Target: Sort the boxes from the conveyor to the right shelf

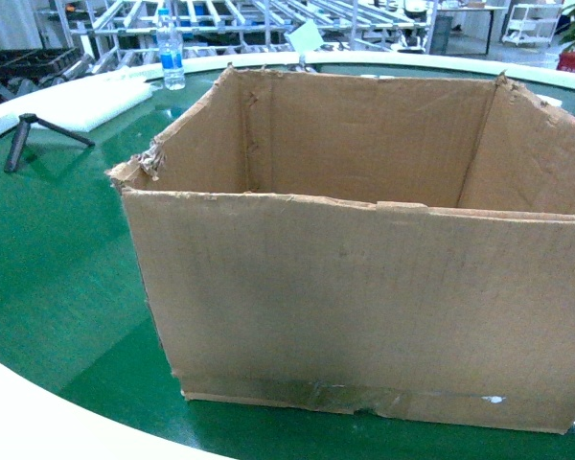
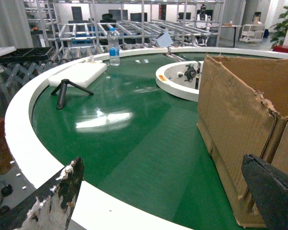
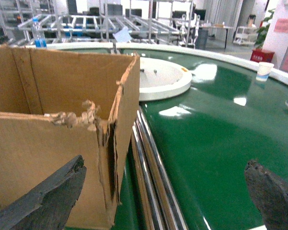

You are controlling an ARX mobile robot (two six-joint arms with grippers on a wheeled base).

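While the conveyor [image 1: 67,287] spreads its glossy green belt across your whole view, the cardboard box [image 1: 364,316] stands upright on it close in front of you, open at the top with a ragged rim, and nothing shows inside its brown walls. You have a gripper on each flank of it. The left gripper [image 2: 165,191] sits low at the box's left corner with its jaws spread wide — the right finger [image 2: 271,191] is just beside the torn corner, the frayed left one over the cream rim. The right gripper [image 3: 165,191] is likewise wide open at the box's right corner, its left finger [image 3: 43,201] in front of the cardboard face; whether it touches, you cannot tell. Beyond the belt stand steel racks [image 1: 268,19]; on it lie a white pad [image 1: 96,101], a small black tripod [image 1: 34,134] and a water bottle [image 1: 170,53].
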